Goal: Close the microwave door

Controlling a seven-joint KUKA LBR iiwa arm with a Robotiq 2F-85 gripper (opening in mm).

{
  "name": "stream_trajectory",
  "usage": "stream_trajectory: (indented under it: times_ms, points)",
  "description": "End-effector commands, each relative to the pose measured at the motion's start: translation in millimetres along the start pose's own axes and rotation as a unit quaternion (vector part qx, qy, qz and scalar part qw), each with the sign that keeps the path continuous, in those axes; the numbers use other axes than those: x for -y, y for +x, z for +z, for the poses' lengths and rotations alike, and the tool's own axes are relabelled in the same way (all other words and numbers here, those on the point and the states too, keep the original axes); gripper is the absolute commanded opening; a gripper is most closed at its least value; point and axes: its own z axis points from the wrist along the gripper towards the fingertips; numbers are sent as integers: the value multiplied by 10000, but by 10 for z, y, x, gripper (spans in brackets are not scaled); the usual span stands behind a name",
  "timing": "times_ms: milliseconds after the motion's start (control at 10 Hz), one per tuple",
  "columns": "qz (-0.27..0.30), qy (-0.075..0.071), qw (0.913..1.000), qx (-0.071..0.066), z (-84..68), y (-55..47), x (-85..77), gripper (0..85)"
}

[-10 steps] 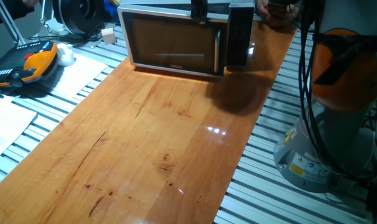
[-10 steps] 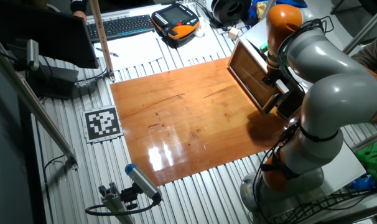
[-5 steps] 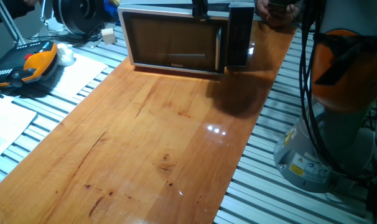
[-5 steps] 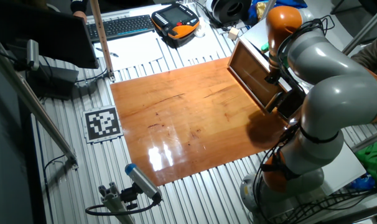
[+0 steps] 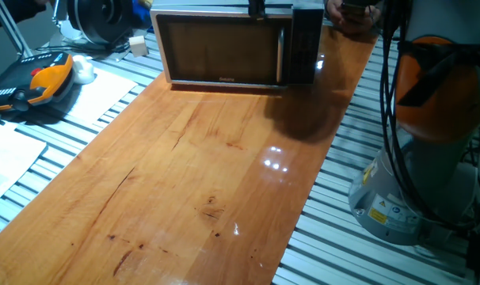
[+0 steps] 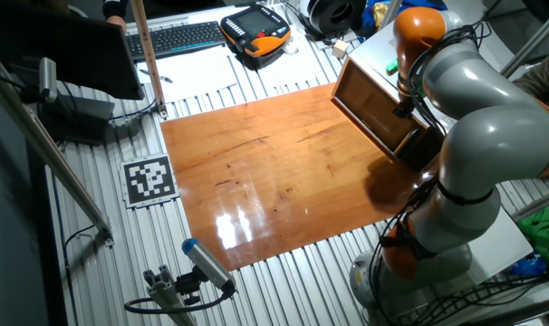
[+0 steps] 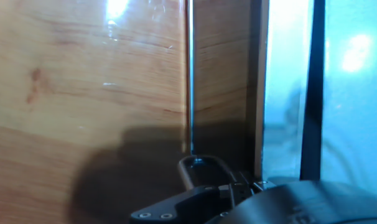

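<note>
**Microwave door flush with the oven front, arm above it**

In one fixed view, the boxy silver-and-black microwave (image 5: 232, 43) is seen at the far end of the long orange-brown wooden table top (image 5: 200, 174). Its wide door with silver frame and dark glass window (image 5: 220, 49) lies flat against the front, and the vertical silver handle (image 5: 280, 55) stands just beside the narrow black control strip (image 5: 303, 46). A dark part of the gripper (image 5: 257, 8) is seen at the top edge of the oven; the part above the fingertips is cut off by the picture border.

In the other fixed view, the microwave (image 6: 379, 113) is seen from the side, with the door (image 6: 370, 122) in line with the front. The grey and orange robot arm (image 6: 465, 118) bends over the oven with the gripper in view below the orange wrist.

In the hand view, a dark metal part of the gripper (image 7: 207, 193) is seen low in the picture, below wood-coloured reflections and a pale strip. It cannot be told whether the fingers are spread or together.
</note>
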Motion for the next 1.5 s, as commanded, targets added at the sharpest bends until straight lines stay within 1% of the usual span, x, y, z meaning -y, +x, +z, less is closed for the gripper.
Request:
stream_trajectory:
  times_ms: [0,100,200,300,400,500,600,700,800,900,1000,1100,1200,1300,1400]
  points:
    - [-30,37,10000,11,10,5,29,0]
    - [-78,108,9999,25,24,7,63,0]
    - [-108,125,9999,26,30,11,82,0]
    - [-157,186,9997,34,31,12,92,0]
    - [-89,-95,9999,94,30,-5,72,0]
    - [265,-651,9973,220,37,-62,-6,0]
    - [457,-873,9948,274,37,-144,-97,0]
    - [605,-1010,9928,211,-13,-248,-217,0]
    - [795,-1105,9906,144,-90,-342,-382,0]
    - [1022,-1110,9885,111,-177,-424,-628,0]
    - [1225,-1162,9856,67,-260,-484,-848,0]
    - [1433,-1174,9827,29,-347,-534,-1070,0]
    - [1674,-1221,9783,-8,-424,-579,-1291,0]
    - [1915,-1212,9740,-32,-497,-606,-1528,0]
    - [2075,-1235,9704,-56,-554,-612,-1698,0]
